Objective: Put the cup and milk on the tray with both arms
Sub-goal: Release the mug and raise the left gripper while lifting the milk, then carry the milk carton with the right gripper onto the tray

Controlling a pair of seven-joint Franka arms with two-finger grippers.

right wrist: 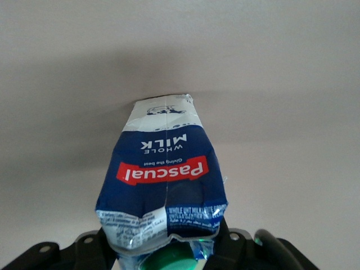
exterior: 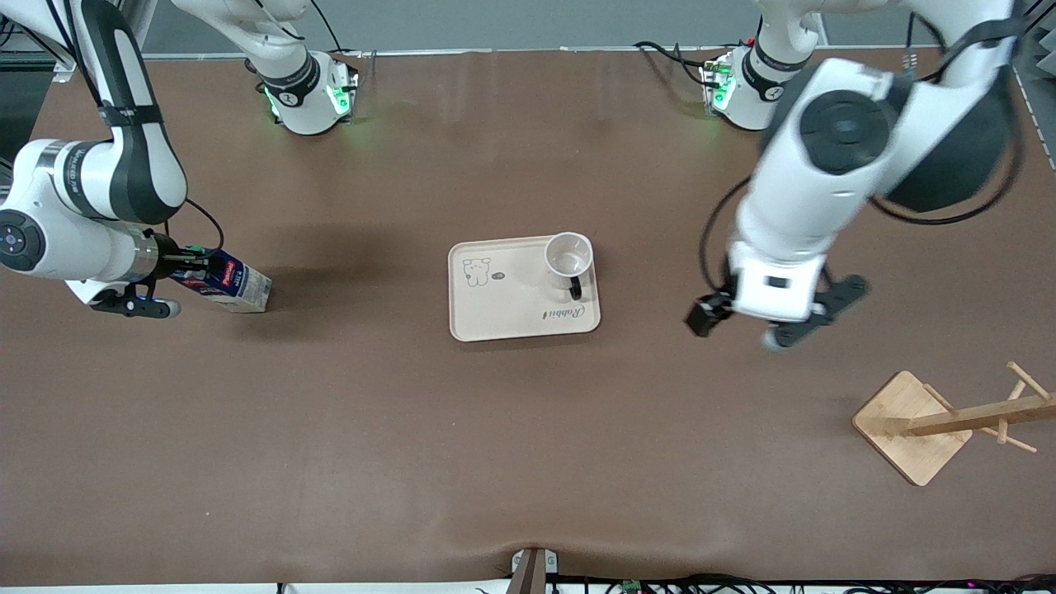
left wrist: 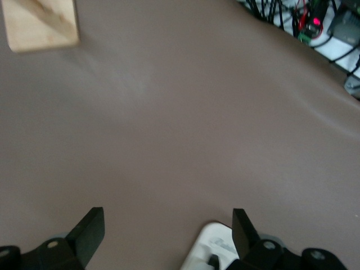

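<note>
The white cup (exterior: 569, 257) stands upright on the cream tray (exterior: 503, 301), in the tray's corner toward the left arm's end, with its black handle toward the front camera. My right gripper (exterior: 188, 262) is shut on the top of the milk (exterior: 227, 282) near the right arm's end of the table. The carton is tilted and its base is low at the table. In the right wrist view the milk (right wrist: 163, 180) fills the jaws of the right gripper (right wrist: 169, 256) by its green cap (right wrist: 169, 261). My left gripper (exterior: 763, 320) is open and empty over bare table beside the tray. It also shows in the left wrist view (left wrist: 167, 233), with a tray corner (left wrist: 209, 247).
A wooden rack with a square base (exterior: 912, 427) stands upright near the left arm's end, nearer the front camera than the left gripper. Its base shows in the left wrist view (left wrist: 39, 23). Cables (left wrist: 315, 22) run along the table's front edge.
</note>
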